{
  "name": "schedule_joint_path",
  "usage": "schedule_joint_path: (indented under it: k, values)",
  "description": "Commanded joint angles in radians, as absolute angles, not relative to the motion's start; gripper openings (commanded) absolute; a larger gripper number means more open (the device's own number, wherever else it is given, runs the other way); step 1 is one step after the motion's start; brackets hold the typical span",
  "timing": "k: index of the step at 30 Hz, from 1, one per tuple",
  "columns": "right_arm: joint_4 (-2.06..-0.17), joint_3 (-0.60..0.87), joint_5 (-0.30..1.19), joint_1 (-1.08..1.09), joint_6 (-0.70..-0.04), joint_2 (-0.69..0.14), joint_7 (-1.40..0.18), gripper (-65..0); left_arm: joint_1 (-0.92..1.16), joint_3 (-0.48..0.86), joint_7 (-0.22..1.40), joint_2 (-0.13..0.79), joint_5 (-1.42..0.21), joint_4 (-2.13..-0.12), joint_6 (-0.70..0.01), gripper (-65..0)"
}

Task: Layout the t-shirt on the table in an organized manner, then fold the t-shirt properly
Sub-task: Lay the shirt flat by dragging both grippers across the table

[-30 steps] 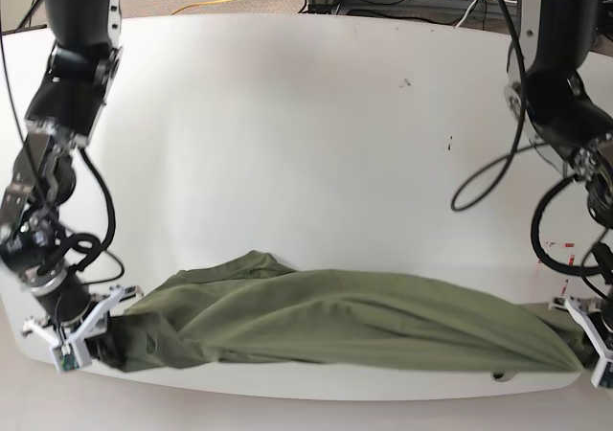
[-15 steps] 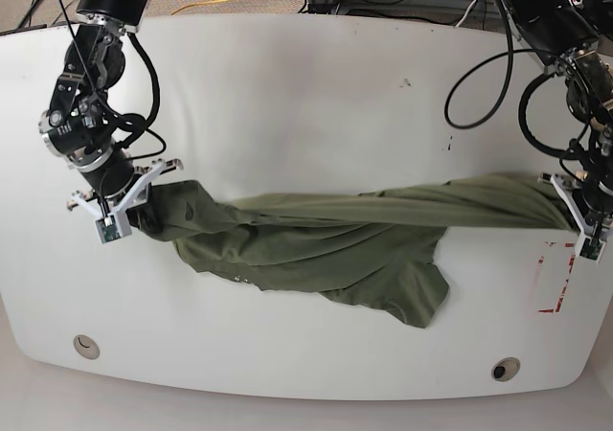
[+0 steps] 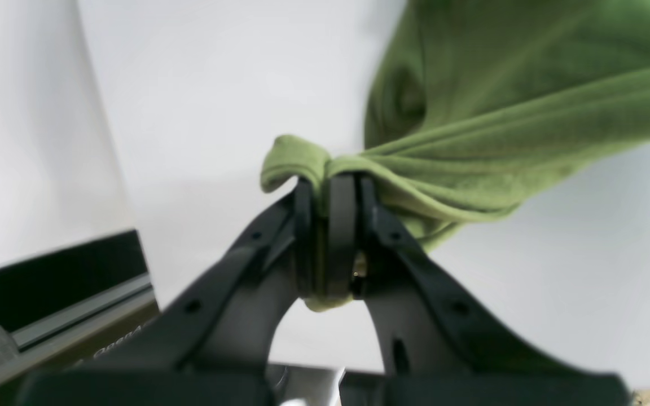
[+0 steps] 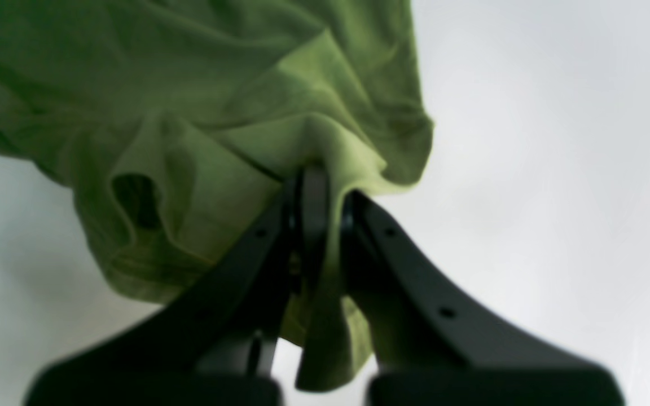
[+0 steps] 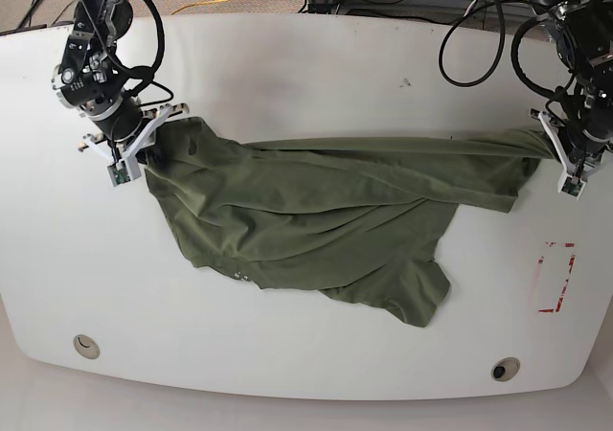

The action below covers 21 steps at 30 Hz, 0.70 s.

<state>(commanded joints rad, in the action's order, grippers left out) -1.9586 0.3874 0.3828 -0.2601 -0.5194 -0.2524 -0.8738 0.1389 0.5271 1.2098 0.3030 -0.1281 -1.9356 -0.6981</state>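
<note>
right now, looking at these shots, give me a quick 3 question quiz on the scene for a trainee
1. True or false: both grippers are shut on the t-shirt.
2. Multiple choice: the red tape rectangle on the table is (A) covered by the shirt, (B) bare, apart from the shirt, (C) under the left gripper.
3. Fill in: the shirt is stretched between the right gripper and the ____ gripper.

Key
1. True. Both wrist views show cloth pinched between closed jaws.
2. B.
3. Left.
</note>
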Motion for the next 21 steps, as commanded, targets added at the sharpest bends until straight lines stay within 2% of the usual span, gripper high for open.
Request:
schedule_joint_path:
  k: [12,21]
  values:
    - [-1.959,0.387,0.381,-0.351,-0.513,-0.252,-0.874,-65.0,0.243,0.529,1.21,0.303,-0.128,-1.936,-0.698,-65.0]
    - [-1.959,0.389,0.371,-0.406,-0.513,-0.213,-0.874,-64.8,0.297,0.529,1.21,0.305,-0.127,-1.936,-0.698,-65.0]
